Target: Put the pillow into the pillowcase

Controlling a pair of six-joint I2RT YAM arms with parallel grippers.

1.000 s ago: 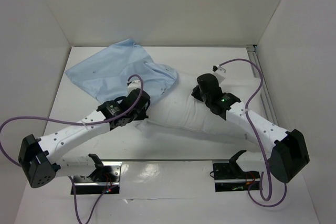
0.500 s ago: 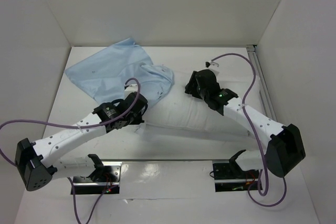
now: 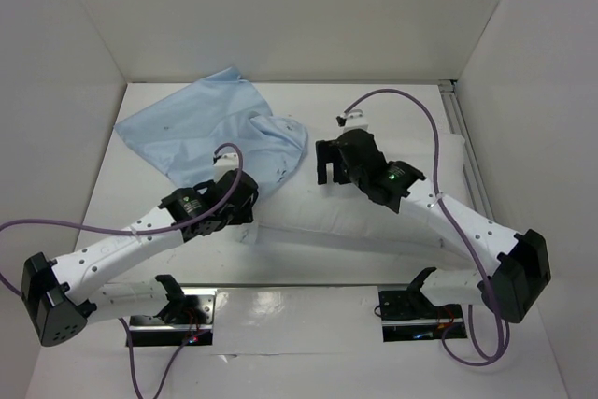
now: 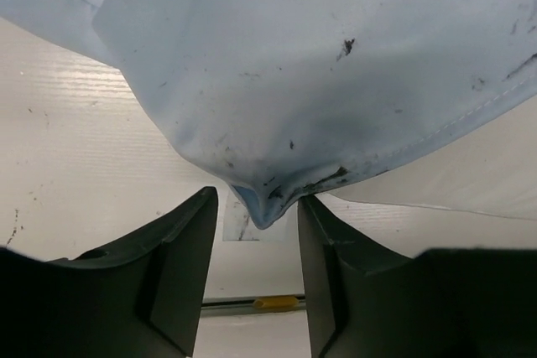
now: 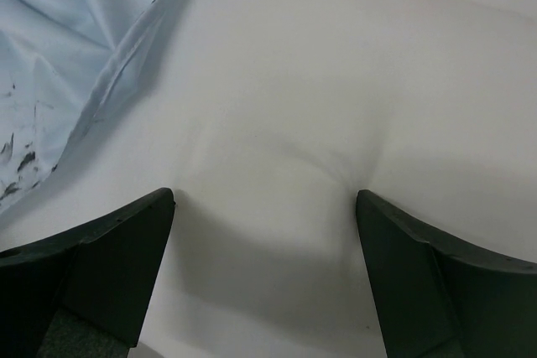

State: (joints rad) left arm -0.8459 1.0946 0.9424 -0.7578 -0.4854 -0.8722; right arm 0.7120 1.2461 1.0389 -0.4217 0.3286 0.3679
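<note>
The pale blue pillowcase (image 3: 201,128) lies crumpled at the back left of the table, its near edge lapping over the left end of the white pillow (image 3: 318,214). The pillow stretches across the middle toward the right. My left gripper (image 3: 245,210) stands open at the pillowcase's near corner. In the left wrist view that corner of the pillowcase (image 4: 262,204) hangs loose between the parted fingers (image 4: 189,241). My right gripper (image 3: 327,163) hovers wide open over the pillow (image 5: 336,106), with the pillowcase (image 5: 50,73) just to its left.
White walls close in the table on three sides. A metal rail (image 3: 464,142) runs along the right edge. Two black mounts (image 3: 173,298) (image 3: 411,298) sit at the near edge. Purple cables loop over both arms.
Both grippers have gone from shut to open. The left one let go of the pillowcase corner and drew back. The right one slid left along the pillow.
</note>
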